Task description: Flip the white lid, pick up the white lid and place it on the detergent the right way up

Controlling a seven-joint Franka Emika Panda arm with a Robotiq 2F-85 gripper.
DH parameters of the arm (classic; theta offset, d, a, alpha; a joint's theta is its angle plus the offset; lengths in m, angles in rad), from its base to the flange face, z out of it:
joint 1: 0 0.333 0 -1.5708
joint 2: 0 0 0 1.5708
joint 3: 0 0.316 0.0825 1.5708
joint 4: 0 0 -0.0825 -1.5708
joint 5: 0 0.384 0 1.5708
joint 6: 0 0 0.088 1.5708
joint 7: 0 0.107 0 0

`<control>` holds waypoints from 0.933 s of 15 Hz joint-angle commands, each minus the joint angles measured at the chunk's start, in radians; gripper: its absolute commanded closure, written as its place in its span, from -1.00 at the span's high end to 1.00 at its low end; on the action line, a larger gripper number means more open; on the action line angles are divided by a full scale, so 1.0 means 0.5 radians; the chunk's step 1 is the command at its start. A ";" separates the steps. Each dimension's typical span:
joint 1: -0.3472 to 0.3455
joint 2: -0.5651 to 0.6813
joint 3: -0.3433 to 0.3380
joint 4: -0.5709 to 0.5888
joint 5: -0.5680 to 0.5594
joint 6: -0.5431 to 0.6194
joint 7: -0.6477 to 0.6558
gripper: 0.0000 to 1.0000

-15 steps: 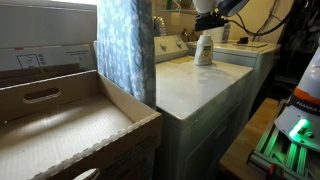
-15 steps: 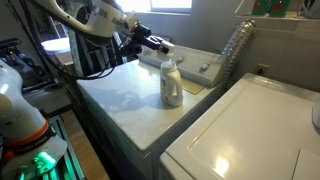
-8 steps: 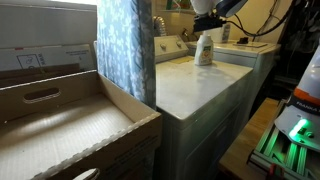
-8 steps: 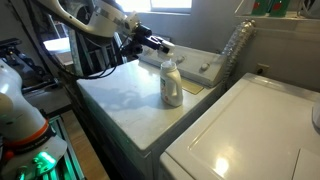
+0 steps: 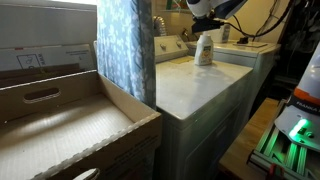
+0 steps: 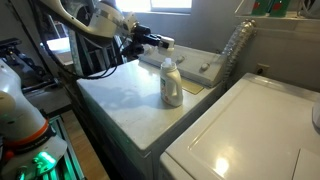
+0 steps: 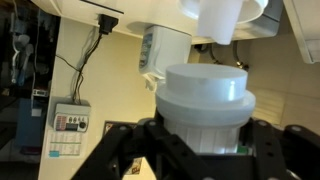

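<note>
The detergent is a small whitish bottle with a yellow-orange label. It stands upright on the white washer top and also shows in an exterior view. My gripper is in the air above and behind the bottle, shut on the white lid. In the wrist view the lid fills the middle, clamped between the black fingers of my gripper. Beyond it a whitish bottle shape shows, upside down in that picture.
A second white appliance stands next to the washer, with a control panel behind the bottle. A blue patterned curtain and a cardboard box are near the camera. Cables and a green-lit device sit beside the washer.
My gripper has risen slightly with the white lid still held. The detergent has not moved.
</note>
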 commanded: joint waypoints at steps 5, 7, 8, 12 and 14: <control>0.036 0.075 -0.031 -0.043 -0.140 -0.034 0.318 -0.24; 0.034 0.087 -0.034 -0.053 -0.169 -0.048 0.381 -0.24; 0.034 0.097 -0.032 -0.057 -0.177 -0.077 0.387 -0.24; 0.034 0.125 -0.038 -0.082 -0.234 -0.084 0.477 -0.24; 0.034 0.141 -0.038 -0.095 -0.251 -0.100 0.499 -0.24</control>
